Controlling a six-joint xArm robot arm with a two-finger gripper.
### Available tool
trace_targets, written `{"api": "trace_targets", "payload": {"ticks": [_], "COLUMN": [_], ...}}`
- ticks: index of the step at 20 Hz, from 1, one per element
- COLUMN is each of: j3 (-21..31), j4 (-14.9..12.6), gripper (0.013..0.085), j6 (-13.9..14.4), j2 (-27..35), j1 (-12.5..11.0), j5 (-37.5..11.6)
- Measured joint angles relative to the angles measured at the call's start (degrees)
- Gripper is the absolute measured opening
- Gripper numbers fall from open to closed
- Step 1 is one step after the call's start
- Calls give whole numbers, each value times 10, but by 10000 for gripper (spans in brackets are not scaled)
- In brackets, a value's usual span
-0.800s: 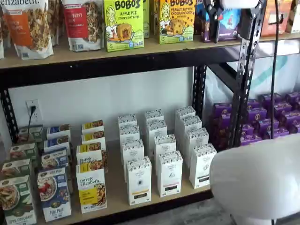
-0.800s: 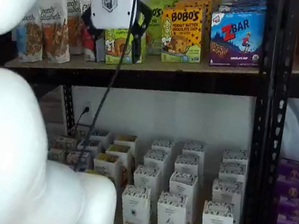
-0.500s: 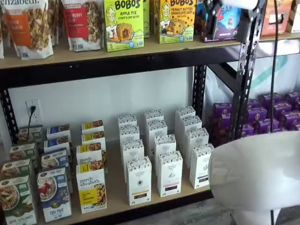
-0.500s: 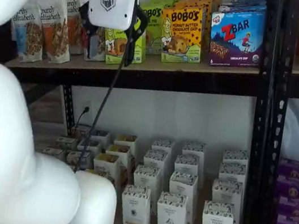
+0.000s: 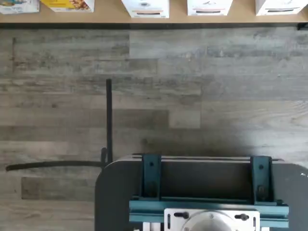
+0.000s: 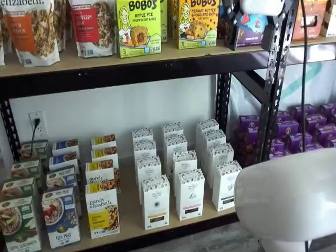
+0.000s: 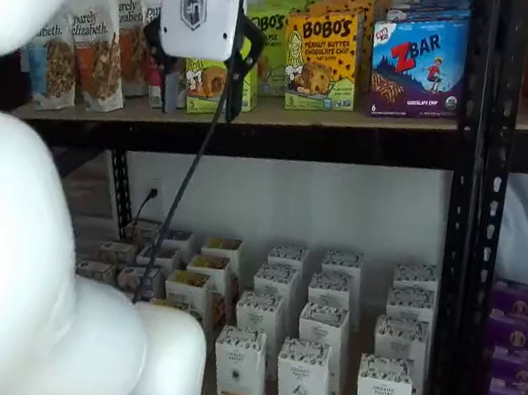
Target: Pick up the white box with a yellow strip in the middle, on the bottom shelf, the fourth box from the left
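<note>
The white box with a yellow strip [image 6: 156,202] stands upright at the front of the bottom shelf [image 6: 128,212], heading the leftmost column of white cartons. It shows in both shelf views [image 7: 239,374] and at the shelf edge in the wrist view [image 5: 144,6]. A "purely elizabeth" carton [image 6: 102,211] stands to its left and a black-strip white carton [image 6: 190,194] to its right. My gripper [image 7: 196,90] hangs high in front of the upper shelf, far above the box. Its two black fingers show a gap and hold nothing. It also shows in a shelf view [image 6: 249,39].
Bobo's boxes [image 6: 138,26], granola bags [image 6: 31,29] and a Z Bar box [image 7: 418,66] line the upper shelf. Purple boxes [image 6: 310,126] fill the neighbouring rack past a black upright [image 6: 273,84]. My white arm link [image 6: 289,199] covers part of both shelf views [image 7: 9,266]. Grey plank floor [image 5: 192,96] lies before the rack.
The gripper has shifted slightly in front of the upper shelf, and the white arm link has moved a little. No box has moved.
</note>
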Motion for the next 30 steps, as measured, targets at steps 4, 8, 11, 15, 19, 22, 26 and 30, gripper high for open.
{"api": "trace_targets", "payload": {"ticks": [4, 8, 11, 15, 19, 22, 26, 30], "j3": [19, 40, 65, 99, 132, 152, 200, 234], "j4": [-24, -31, -23, -26, -26, -23, -39, -55], "gripper": [850, 850, 850, 850, 850, 850, 850, 850], "j6": [18, 25, 24, 28, 35, 41, 64, 93], "j2": [1, 3, 0, -5, -9, -5, -5, 12], "j1": [30, 40, 38, 46, 55, 62, 90, 120], "j5": [-28, -56, -89, -132, -172, -190, -244, -285]}}
